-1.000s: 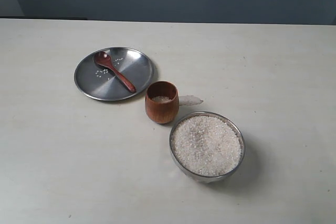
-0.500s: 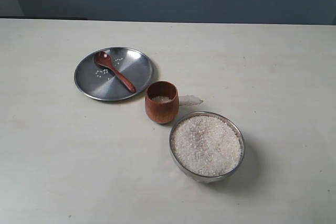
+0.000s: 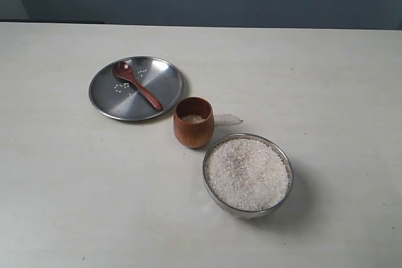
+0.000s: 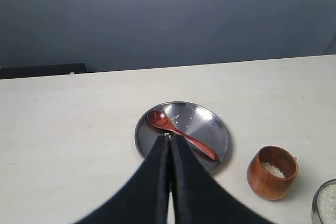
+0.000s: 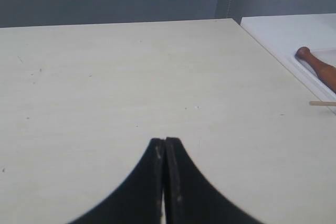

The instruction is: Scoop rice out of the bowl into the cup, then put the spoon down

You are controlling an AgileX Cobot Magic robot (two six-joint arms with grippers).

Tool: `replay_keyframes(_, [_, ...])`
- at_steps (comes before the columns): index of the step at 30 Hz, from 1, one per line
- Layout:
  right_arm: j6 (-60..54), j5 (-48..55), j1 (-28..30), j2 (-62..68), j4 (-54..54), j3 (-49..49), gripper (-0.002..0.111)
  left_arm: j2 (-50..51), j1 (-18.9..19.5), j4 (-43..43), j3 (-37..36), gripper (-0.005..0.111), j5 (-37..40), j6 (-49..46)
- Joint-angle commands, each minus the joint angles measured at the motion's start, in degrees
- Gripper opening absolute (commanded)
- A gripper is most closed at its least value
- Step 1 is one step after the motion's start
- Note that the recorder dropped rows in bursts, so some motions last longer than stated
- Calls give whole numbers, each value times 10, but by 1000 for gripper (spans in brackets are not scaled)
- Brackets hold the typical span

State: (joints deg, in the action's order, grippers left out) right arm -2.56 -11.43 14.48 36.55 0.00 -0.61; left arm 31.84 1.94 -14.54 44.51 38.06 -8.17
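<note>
Steel bowl (image 3: 247, 213) full of rice (image 3: 247, 172), some in cup (image 3: 193, 133); left hand (image 4: 170, 142), right hand (image 5: 165, 142) closed, empty.

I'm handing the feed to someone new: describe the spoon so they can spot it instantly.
On the pale table, find the flat steel plate, left of the wooden cup and farther back. The spoon lies diagonally on that plate. It is the only slim, dark reddish-brown, long-handled thing there.
</note>
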Motion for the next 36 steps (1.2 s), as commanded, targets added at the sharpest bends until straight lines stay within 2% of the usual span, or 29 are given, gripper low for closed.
replay_keyframes(1, [-4,-2,3,-4,0,3,-1,0,2,5,4,0,-4,0])
replay_keyframes(12, [-4,63,3,-85,0,3,-1,0,2,5,4,0,-4,0])
replay_keyframes(36, [-4,245,3,-365,0,6,-1,0,2,5,4,0,-4,0])
